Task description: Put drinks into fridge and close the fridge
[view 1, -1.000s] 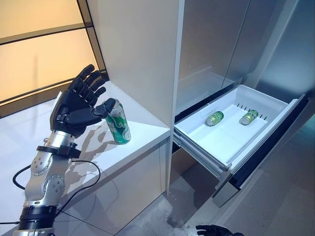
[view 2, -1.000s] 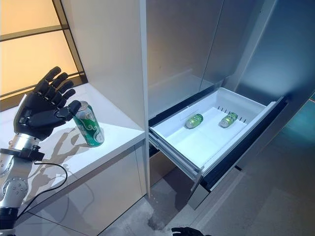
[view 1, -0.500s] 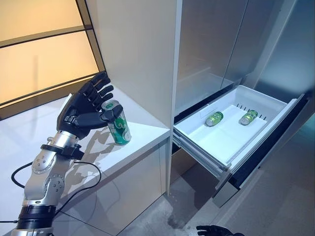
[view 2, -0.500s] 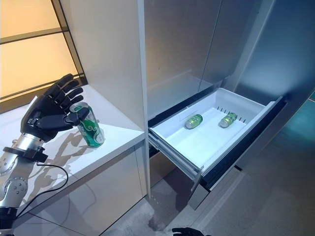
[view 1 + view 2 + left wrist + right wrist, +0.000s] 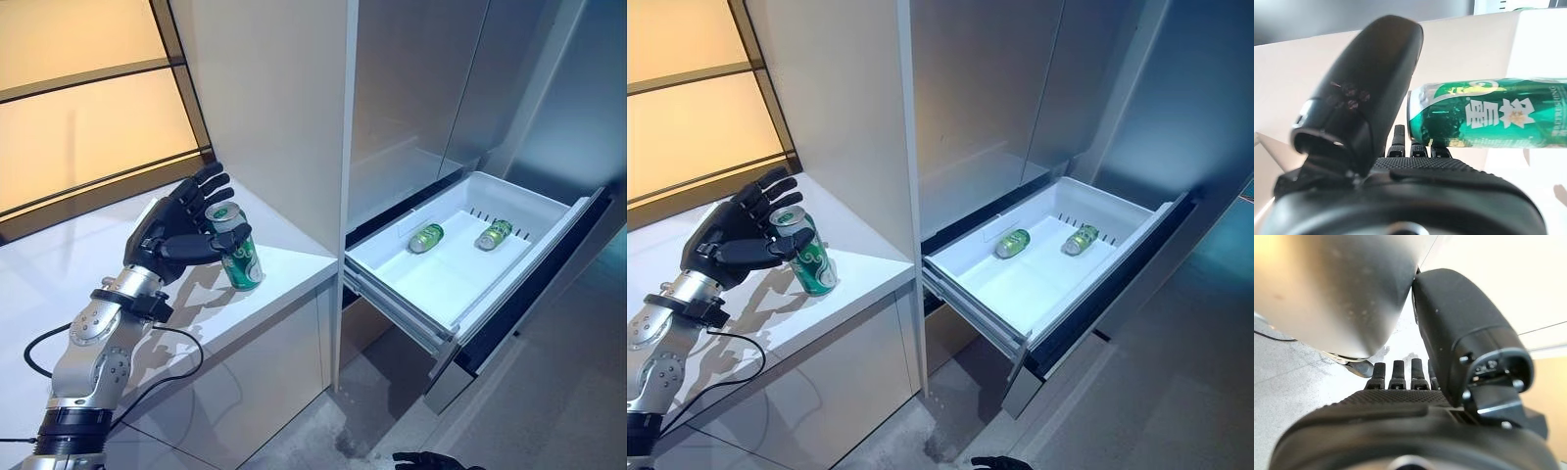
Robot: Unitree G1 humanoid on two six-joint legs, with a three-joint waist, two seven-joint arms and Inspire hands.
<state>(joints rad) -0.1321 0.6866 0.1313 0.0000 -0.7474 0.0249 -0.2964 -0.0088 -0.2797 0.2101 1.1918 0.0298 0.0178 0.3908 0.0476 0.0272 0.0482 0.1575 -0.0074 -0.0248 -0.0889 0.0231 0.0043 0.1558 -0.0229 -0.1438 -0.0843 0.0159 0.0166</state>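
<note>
Reaching with fingers spread, not yet closed, the left hand (image 5: 168, 238) brackets the green can (image 5: 233, 259) near the tabletop's (image 5: 284, 264) edge; two cans (image 5: 426, 236) already lie in the open fridge drawer (image 5: 460, 274).

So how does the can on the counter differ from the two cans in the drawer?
The counter can stands upright on the white counter; the two drawer cans lie on their sides in the open fridge drawer. The left hand is open around the counter can, thumb in front, fingers behind; nothing touches the drawer cans. All three are green drink cans.
</note>
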